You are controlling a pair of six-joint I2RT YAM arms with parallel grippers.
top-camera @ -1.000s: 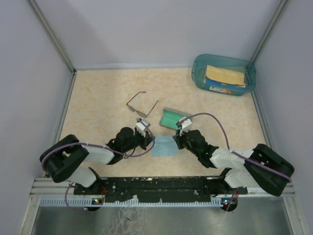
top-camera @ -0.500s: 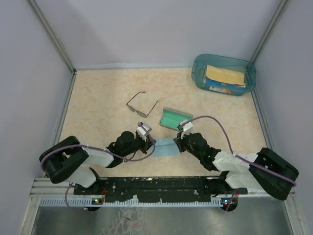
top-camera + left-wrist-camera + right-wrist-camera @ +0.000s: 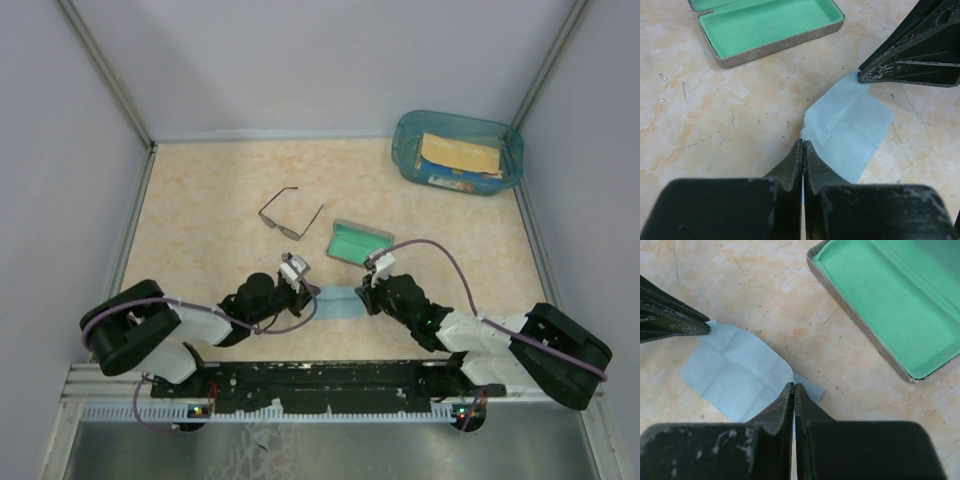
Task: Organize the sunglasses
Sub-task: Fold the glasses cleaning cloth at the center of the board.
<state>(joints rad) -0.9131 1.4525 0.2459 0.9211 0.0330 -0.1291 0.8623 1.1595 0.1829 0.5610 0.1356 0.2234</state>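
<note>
Right wrist view: case (image 3: pixel 890 305) cut off at top and right edges; left wrist view clips its lid. From above, cloth (image 3: pixel 338 302) ends hidden under left gripper (image 3: pixel 312 291) and right gripper (image 3: pixel 362 293). Lenses of sunglasses (image 3: pixel 290 222) too small to judge.

Blue cloth (image 3: pixel 337 302); open case (image 3: pixel 358 242) (green-lined); bin (image 3: pixel 400 150), perhaps books (image 3: pixel 460 157).

On the desk (image 3: pixel 200 200) the sunglasses (image 3: pixel 290 220) lie near the middle, with the case (image 3: pixel 357 241) just to their right. In front of the case lies the cloth (image 3: pixel 338 303), between the left gripper (image 3: pixel 315 292) and the right gripper (image 3: pixel 363 293), each at one end of it. A bin (image 3: pixel 405 160) with a box (image 3: pixel 460 155) in it stands at the far right corner.
</note>
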